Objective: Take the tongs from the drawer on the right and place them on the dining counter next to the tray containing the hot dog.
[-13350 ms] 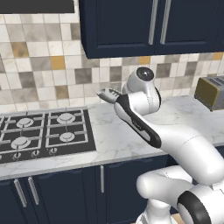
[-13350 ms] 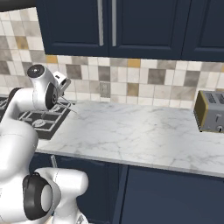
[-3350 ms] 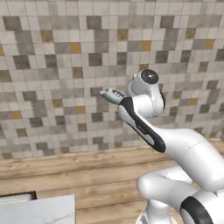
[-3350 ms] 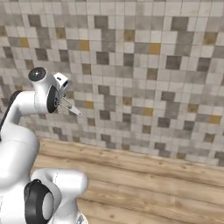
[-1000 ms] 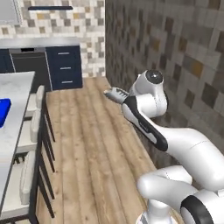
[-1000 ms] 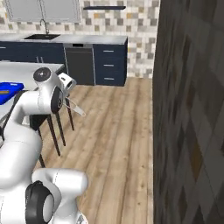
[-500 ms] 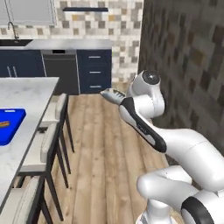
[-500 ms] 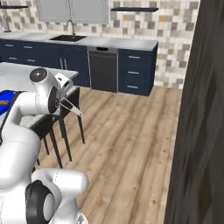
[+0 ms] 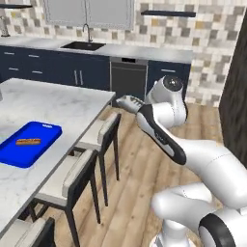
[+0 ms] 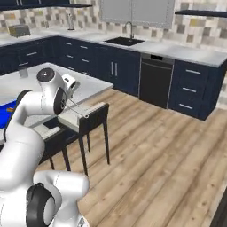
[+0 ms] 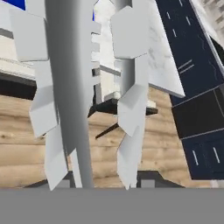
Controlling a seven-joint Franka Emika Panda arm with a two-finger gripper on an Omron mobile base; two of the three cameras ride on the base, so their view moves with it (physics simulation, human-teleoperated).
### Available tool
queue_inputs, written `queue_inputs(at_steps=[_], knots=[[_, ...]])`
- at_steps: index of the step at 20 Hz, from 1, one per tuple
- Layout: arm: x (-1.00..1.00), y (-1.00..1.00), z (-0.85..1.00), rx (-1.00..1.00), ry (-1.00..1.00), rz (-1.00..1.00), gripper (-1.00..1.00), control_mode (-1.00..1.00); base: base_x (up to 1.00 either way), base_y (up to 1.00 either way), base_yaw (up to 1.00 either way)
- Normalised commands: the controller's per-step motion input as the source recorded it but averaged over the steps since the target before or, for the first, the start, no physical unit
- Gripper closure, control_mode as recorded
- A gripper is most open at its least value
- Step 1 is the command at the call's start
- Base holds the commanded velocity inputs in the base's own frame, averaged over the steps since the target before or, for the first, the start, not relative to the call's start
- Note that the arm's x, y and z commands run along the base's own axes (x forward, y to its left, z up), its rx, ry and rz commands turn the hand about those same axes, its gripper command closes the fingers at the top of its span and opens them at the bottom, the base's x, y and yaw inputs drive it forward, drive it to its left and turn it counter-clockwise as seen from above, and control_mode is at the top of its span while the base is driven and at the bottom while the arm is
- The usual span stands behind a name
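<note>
Left base view: the dining table, a white marble slab, runs along the left side. The blue tray lies flat on it at about 9 o'clock of the frame, with the hot dog lying inside it near the middle. Dark stools with pale seats stand along the table's near edge. The white arm rises from 5 o'clock; the gripper is held over the wooden floor, just off the table's corner, well apart from the tray.

Right base view: gripper at about 10 o'clock of the frame, in front of the table. The slim silver tongs slant down from it towards 4 o'clock, over a stool. A strip of the tray shows at the left edge behind the arm.

Hand view: the tongs stand large and upright, two pale metal arms side by side, running from the bottom to the top. The jaws are set narrow, clamped on the tongs. Behind: marble table, wooden floor, navy cabinets at 3 o'clock
</note>
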Motion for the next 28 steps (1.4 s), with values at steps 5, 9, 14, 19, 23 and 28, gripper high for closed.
queue_inputs(at_steps=[5,9,14,19,23,28], knots=[[0.0,0.0,0.0,0.0,0.0,0.0,1.0,1.0,0.66,-0.46,0.75],[0.0,0.0,0.0,0.0,0.0,0.0,1.0,1.0,0.34,-0.55,0.66],[0.0,0.0,0.0,0.0,0.0,0.0,1.0,1.0,0.15,-0.5,0.56],[0.0,0.0,0.0,0.0,0.0,0.0,1.0,1.0,0.02,-0.45,0.31],[0.0,0.0,0.0,0.0,0.0,0.0,1.0,1.0,0.0,-0.15,0.09],[0.0,0.0,0.0,0.0,0.0,0.0,1.0,1.0,0.08,-0.22,0.01]])
